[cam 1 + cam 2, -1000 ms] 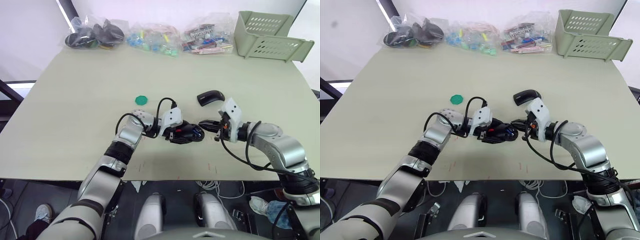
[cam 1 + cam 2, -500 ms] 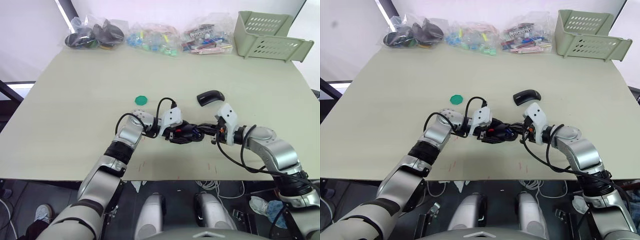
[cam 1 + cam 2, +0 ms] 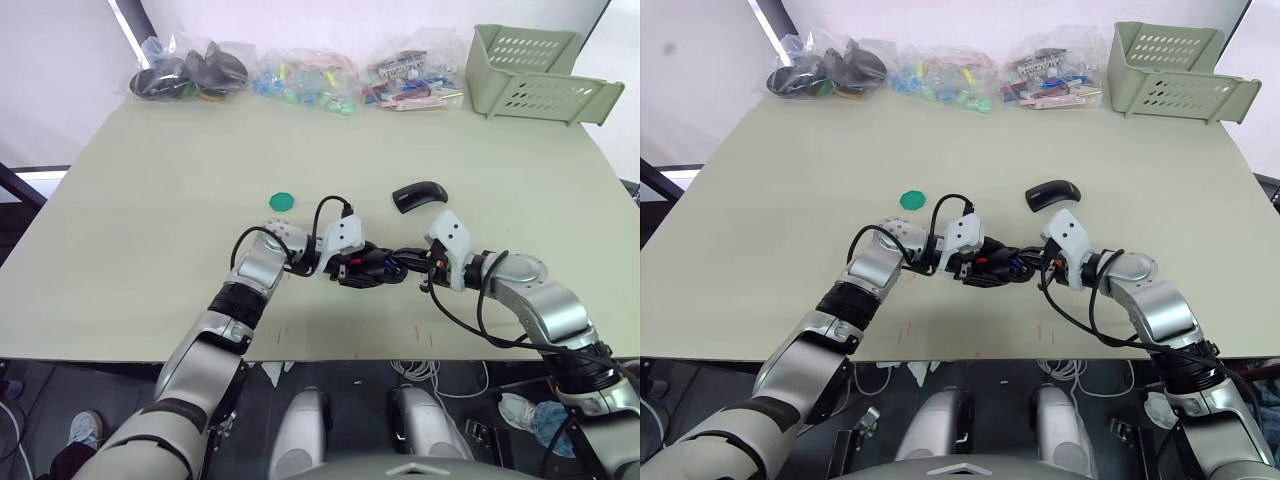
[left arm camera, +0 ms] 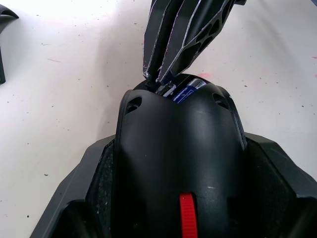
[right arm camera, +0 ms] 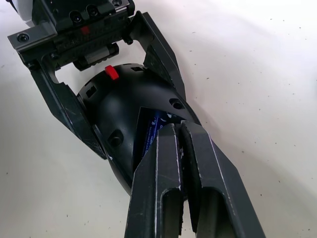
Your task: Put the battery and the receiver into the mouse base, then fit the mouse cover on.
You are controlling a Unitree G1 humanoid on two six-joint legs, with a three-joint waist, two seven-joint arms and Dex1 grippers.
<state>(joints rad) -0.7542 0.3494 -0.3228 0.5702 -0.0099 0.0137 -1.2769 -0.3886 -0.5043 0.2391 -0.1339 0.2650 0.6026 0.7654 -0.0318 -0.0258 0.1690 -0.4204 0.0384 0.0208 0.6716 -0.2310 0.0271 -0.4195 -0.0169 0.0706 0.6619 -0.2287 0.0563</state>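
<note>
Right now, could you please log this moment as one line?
left gripper: shut on base | right gripper: shut, at battery slot | cover: on table

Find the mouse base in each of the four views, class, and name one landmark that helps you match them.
Left eye view: mouse base centre, between both grippers.
Right eye view: centre, same place.
Left wrist view: lower middle.
Right wrist view: centre.
Shared landmark: its red wheel, clearest in both wrist views.

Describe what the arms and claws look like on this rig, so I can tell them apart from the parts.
Both arms are silver-grey metal with black joint bands. Each wrist carries a white block with a looping black cable. The left claw and right claw each have two black fingers, ribbed and slotted, tapering to narrow tips.
</note>
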